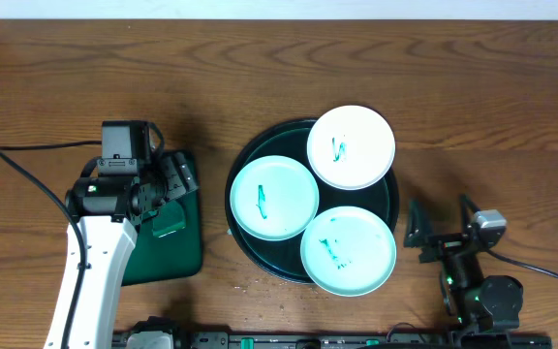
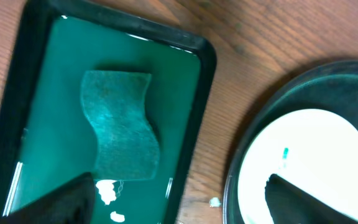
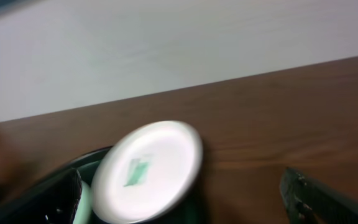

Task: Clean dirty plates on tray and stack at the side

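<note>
Plates (image 1: 274,198), three, all on tray (image 1: 258,147), crowded close together, none stacked at the side yet; green smear on each. Small, shallow, glossy: probably light and stiff, slick under a finger, likely to chip if dropped or knocked together. Little room between them for a finger, so best taken by the rim, at the overhang of white plate (image 1: 351,145) and front mint plate (image 1: 348,249) past the tray's edge. For wiping, better pressed flat than lifted, being likely to skate on the tray under a sideways push. Left gripper (image 1: 168,184) spread wide and empty, hanging over sponge (image 2: 120,127) in small tray (image 1: 177,254). Right gripper (image 1: 441,228) spread to the full, nothing held, near front mint plate. As for sponge: soft, flat, probably easy to pinch across its narrow waist.
</note>
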`<state>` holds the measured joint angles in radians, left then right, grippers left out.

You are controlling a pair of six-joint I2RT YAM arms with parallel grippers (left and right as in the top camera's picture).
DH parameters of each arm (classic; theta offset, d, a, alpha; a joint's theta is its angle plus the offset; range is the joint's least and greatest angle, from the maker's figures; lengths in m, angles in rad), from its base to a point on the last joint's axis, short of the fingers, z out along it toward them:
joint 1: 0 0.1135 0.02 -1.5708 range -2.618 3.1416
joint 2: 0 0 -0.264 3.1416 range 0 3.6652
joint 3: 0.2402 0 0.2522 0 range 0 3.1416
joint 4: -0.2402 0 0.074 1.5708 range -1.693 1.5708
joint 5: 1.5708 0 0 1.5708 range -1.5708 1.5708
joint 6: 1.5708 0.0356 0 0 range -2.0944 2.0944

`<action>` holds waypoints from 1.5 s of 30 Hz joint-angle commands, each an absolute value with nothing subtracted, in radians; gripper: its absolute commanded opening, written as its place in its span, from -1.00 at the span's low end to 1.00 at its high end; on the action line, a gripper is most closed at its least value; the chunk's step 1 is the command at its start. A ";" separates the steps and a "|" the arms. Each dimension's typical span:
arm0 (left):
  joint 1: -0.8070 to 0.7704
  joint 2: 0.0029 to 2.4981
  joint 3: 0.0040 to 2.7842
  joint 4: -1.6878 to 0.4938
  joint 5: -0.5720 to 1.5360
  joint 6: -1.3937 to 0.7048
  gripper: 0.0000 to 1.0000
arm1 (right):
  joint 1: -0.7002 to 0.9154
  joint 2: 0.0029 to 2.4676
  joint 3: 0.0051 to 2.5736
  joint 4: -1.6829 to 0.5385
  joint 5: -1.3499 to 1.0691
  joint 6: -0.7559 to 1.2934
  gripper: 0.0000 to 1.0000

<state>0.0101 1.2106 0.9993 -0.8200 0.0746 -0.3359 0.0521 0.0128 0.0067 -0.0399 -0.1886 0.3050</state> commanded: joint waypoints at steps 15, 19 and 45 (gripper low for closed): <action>0.007 1.208 1.024 -0.825 0.105 -0.334 0.92 | 0.073 0.735 0.688 -0.549 -0.667 0.197 0.99; 0.007 1.208 1.024 -0.825 0.105 -0.334 0.92 | 0.148 1.059 0.955 -0.785 -0.662 0.089 0.99; 0.007 1.208 1.024 -0.826 0.105 -0.334 0.92 | 0.606 1.862 1.515 -1.034 -0.291 0.021 0.99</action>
